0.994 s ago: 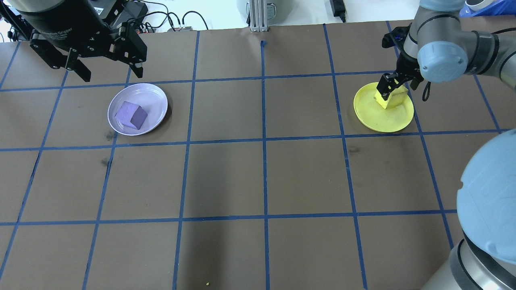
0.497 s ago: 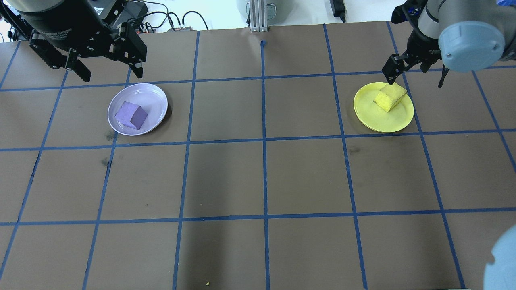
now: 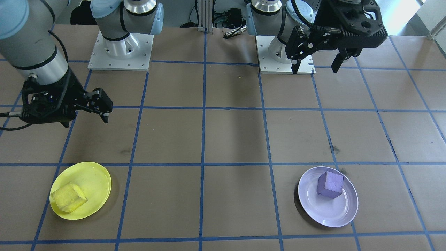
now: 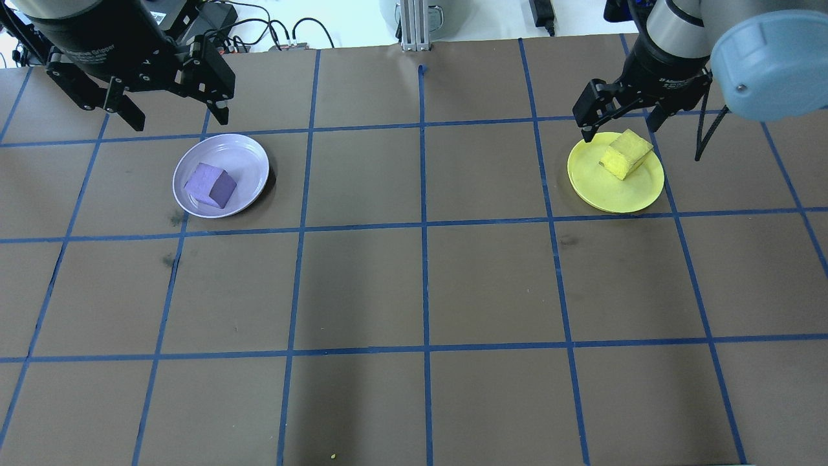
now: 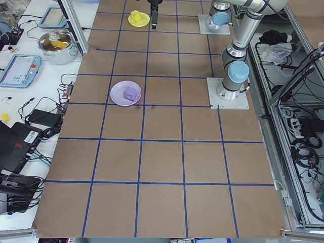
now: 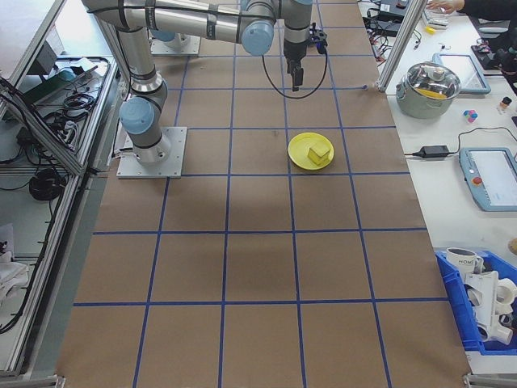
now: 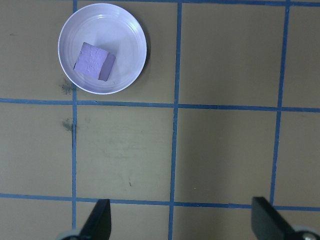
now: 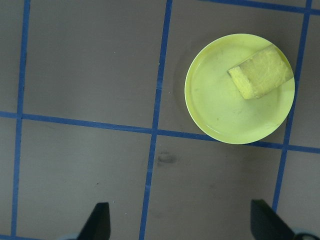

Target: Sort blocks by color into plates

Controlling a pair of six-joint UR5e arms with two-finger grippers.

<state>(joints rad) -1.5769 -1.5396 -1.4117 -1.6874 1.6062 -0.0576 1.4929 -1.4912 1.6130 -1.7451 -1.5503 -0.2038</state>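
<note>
The purple block lay inside the lavender plate, resting on the plate's floor slightly toward its near-left part in the overhead view. The yellow block sat in the yellow plate, against the plate's far-right rim, with one corner reaching over the edge.

The left gripper hung in the air beyond the lavender plate's far rim, its fingers spread wide and holding nothing. The right gripper hung above the yellow plate's far rim, clear of the yellow block, its fingers likewise spread apart and empty.

Both plates stood on the brown table, which was marked with a blue tape grid. The lavender plate was well apart from the yellow plate, with the grid's centre line running between them.
</note>
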